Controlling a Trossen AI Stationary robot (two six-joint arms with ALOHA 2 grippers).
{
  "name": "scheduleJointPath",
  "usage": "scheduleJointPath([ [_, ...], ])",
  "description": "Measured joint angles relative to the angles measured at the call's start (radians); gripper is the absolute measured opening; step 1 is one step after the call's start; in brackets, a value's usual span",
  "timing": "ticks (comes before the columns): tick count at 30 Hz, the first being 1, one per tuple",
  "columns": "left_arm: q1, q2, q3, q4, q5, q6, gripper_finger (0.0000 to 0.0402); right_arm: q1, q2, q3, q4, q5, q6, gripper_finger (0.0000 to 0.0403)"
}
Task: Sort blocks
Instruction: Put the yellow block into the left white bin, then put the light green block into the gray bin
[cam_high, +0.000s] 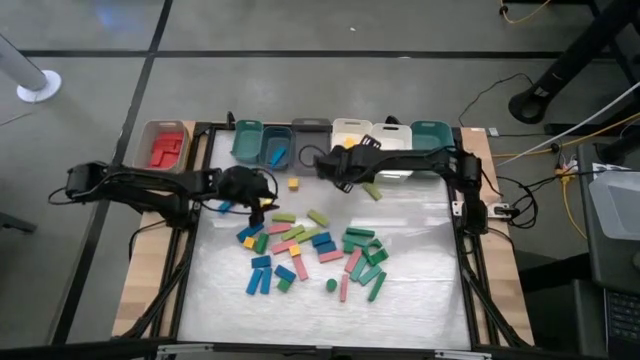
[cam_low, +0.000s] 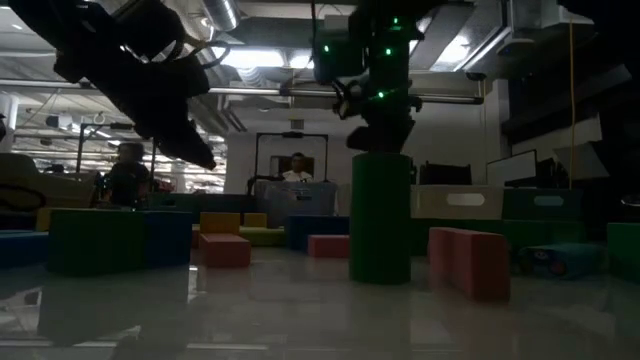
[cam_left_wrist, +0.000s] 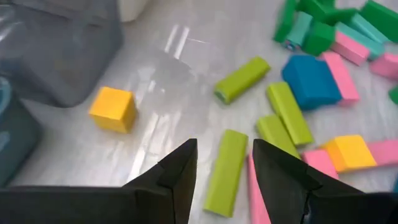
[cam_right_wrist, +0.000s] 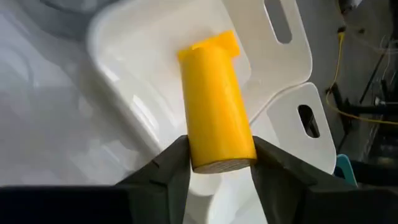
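My right hand is up at the back row of bins, over the white bin, with a yellow cylinder block between its fingers. The jaws look to be just loosening, though the block sits pinched between them, so I judge this the drop step: yellow goes into the white bin, where another yellow piece already lies. What's called for next is to spread the fingers fully, let the cylinder fall clear inside the rim, then lift away without clipping the bin's handle.

My left hand hangs empty, jaws parted, just above a lime bar at the edge of the mixed pile on the surface; a yellow cube sits apart near the bins. Lowering squarely over the lime bar should come next.
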Motion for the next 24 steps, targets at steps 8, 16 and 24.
scheduleJointPath([
  [8,-0.079,0.000,-0.001,-0.015,-0.001,0.087,0.0145,-0.064,-0.001,-0.009,0.020,-0.167,-0.024,0.0196],
  [16,-0.104,0.046,-0.001,-0.014,-0.003,0.107,0.0145,-0.068,-0.001,-0.009,0.021,-0.199,-0.046,0.0199],
  [24,-0.103,0.209,-0.001,0.018,-0.014,0.160,0.0145,-0.036,-0.001,-0.009,0.021,-0.188,-0.105,0.0199],
])
